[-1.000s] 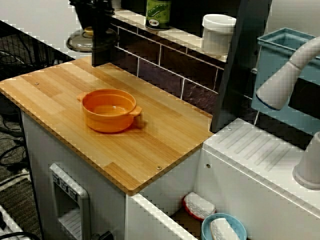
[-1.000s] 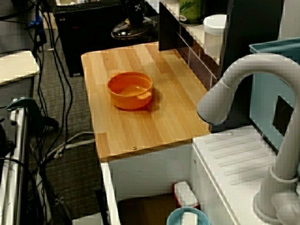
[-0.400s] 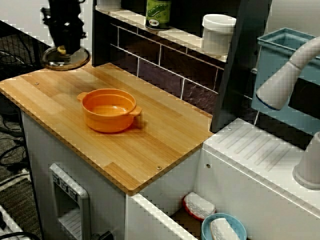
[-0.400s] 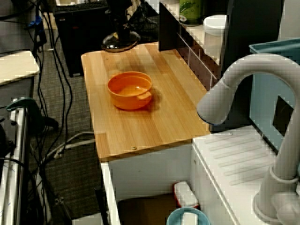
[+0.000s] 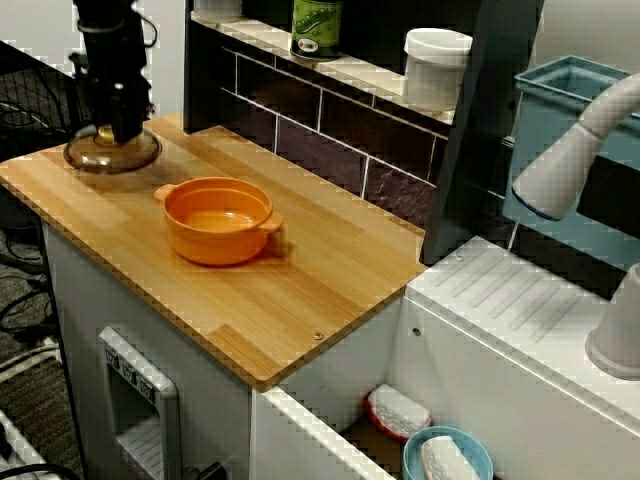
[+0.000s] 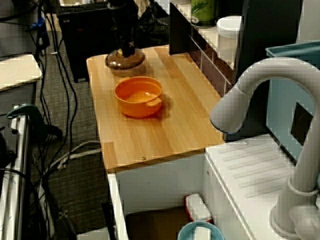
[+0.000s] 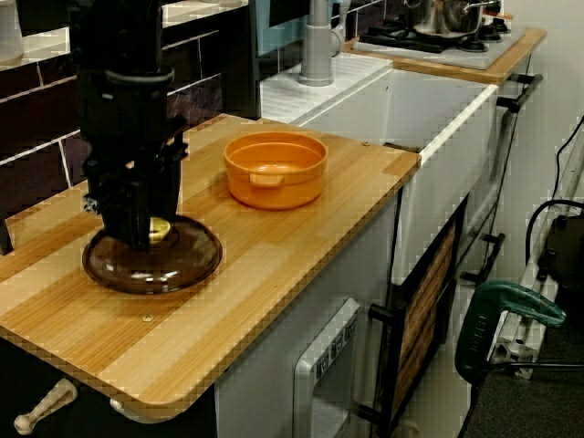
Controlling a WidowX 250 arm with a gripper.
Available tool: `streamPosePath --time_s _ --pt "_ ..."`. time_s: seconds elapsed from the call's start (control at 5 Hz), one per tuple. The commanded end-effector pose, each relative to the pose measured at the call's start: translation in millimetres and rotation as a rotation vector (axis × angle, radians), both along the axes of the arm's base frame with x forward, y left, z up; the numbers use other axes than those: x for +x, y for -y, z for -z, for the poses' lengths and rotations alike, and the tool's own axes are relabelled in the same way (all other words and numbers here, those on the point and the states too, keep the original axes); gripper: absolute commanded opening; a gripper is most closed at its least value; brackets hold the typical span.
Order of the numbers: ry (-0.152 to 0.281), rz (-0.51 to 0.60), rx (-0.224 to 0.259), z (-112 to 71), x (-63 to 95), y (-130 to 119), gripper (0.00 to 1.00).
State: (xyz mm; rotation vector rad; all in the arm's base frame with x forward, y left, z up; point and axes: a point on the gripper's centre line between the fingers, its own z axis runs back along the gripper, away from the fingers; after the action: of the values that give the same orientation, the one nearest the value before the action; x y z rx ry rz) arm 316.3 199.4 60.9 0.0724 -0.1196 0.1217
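My black gripper (image 5: 112, 126) stands upright at the left end of the wooden counter (image 5: 330, 285), shut on the yellow knob (image 7: 160, 227) of a smoky glass lid (image 5: 112, 153). The lid is held flat just above the wood; in the view from the counter's end, the lid (image 7: 152, 256) sits under the gripper (image 7: 151, 230). An empty orange two-handled pot (image 5: 218, 220) stands mid-counter, a short gap to the right of the lid. The view from the sink side shows the gripper (image 6: 127, 49), the lid (image 6: 125, 60) and the pot (image 6: 139, 96) just in front of it.
A dark tiled back wall with a shelf carries a green can (image 5: 317, 27) and a white canister (image 5: 436, 66). On the right are a grey faucet (image 5: 570, 152) and a sink holding a blue bowl (image 5: 447, 457). A green power tool (image 7: 506, 311) lies on the floor.
The gripper carried the lid from the back corner near the shelf out to the left end of the counter and is lowering it toward the wood. The pot has not moved.
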Motion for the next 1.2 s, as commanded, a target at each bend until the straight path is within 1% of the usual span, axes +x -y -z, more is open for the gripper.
streamPosePath --time_s 0.0,0.2,0.4,0.6,0.8,1.0 --pt "-0.001 -0.007 0.030 -4.5 12.0 -6.6 0.00" --pt "-0.016 -0.035 0.027 -4.0 14.0 -6.0 1.00" --pt "-0.030 -0.049 0.005 -6.4 17.7 -6.0 1.00" --pt "-0.027 -0.062 -0.034 -18.0 21.3 -5.0 1.00" --pt "-0.009 -0.053 -0.099 -40.6 22.3 8.9 1.00" --pt "0.001 0.008 -0.135 -62.8 14.7 31.4 1.00"
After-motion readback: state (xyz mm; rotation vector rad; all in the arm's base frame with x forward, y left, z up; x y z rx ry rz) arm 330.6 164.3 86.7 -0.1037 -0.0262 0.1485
